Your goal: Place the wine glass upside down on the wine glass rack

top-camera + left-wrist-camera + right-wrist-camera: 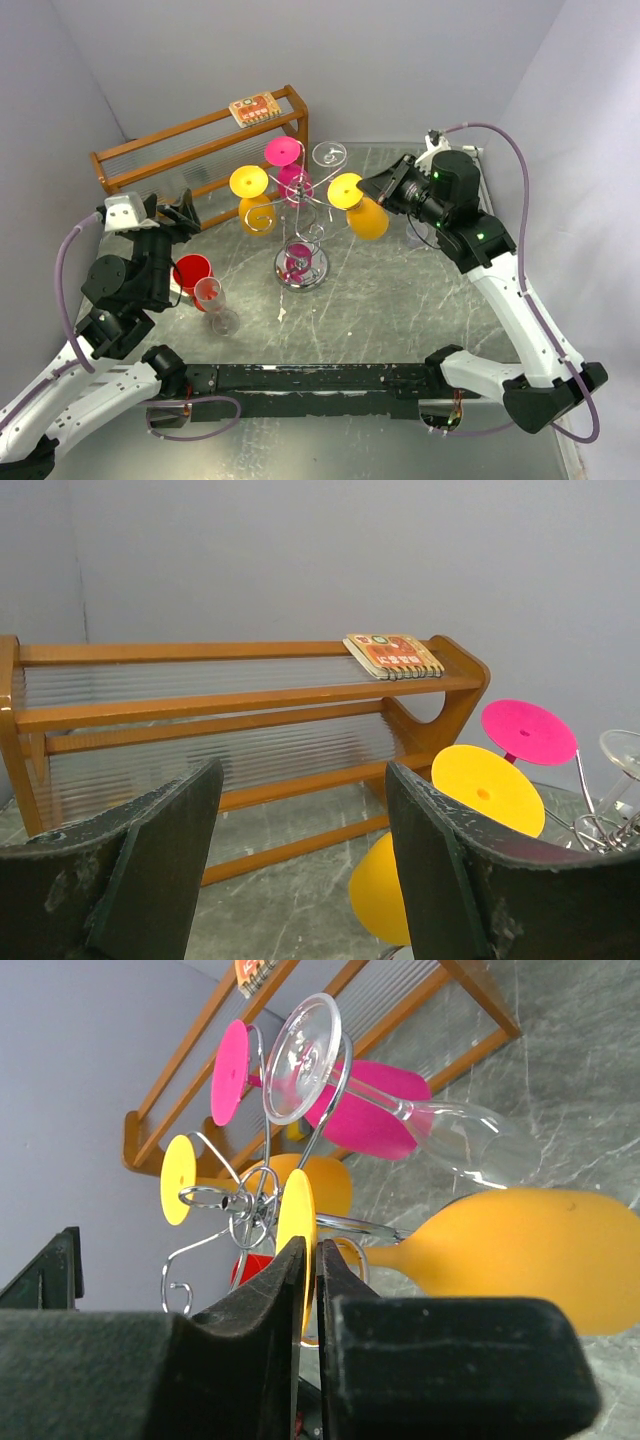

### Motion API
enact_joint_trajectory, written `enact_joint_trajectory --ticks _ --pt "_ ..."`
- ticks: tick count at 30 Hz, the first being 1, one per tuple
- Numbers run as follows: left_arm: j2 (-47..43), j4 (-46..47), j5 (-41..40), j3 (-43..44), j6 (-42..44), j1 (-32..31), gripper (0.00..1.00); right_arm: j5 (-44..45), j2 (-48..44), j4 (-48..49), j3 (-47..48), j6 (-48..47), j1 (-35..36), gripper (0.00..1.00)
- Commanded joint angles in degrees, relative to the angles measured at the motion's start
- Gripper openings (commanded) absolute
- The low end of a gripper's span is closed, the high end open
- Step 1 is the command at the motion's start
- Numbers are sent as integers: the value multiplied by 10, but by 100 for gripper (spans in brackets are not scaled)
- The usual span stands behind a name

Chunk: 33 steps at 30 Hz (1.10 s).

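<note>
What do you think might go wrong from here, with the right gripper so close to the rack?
1. The right gripper seems to pinch the foot of the yellow wine glass. If that foot is not fully seated on the wine glass rack, the glass may slip off when the jaws open.
2. A clear glass hangs close beside it, so a careless pull-back could knock the two together.
</note>
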Motion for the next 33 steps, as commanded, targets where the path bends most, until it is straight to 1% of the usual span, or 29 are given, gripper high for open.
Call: enact_joint_trajectory --ticks 1,5,9,14,18,21,24,26,29,30,33 --pt "5 -11 12 12 -2 -3 77 -8 4 13 -6 -1 -1 13" --pt "18 -50 47 47 -6 -3 78 -15 6 8 -5 -3 -1 25" --pt "44 -130 89 98 -26 -3 80 -13 2 8 -5 -4 -1 39" --pt "82 -240 160 158 -37 -3 81 -6 -13 19 -12 -35 -1 50" --pt "110 -336 191 199 -71 -3 80 -3 -18 29 -16 -59 -1 59" --pt "116 -390 204 218 -100 -3 80 -1 -11 31 -4 -82 -1 61" --pt "114 -436 214 232 -127 -3 78 9 -8 38 7 -110 -1 62" --pt "113 -468 222 242 -147 -3 73 20 -13 52 5 -122 -1 62" --pt "115 -526 240 252 -198 -3 62 50 -27 69 -5 -134 -1 62" --pt "117 -553 246 254 -216 -3 59 63 -31 73 -9 -137 -1 61" --pt "122 -616 248 250 -282 -3 58 94 -45 87 -24 -141 -1 61"
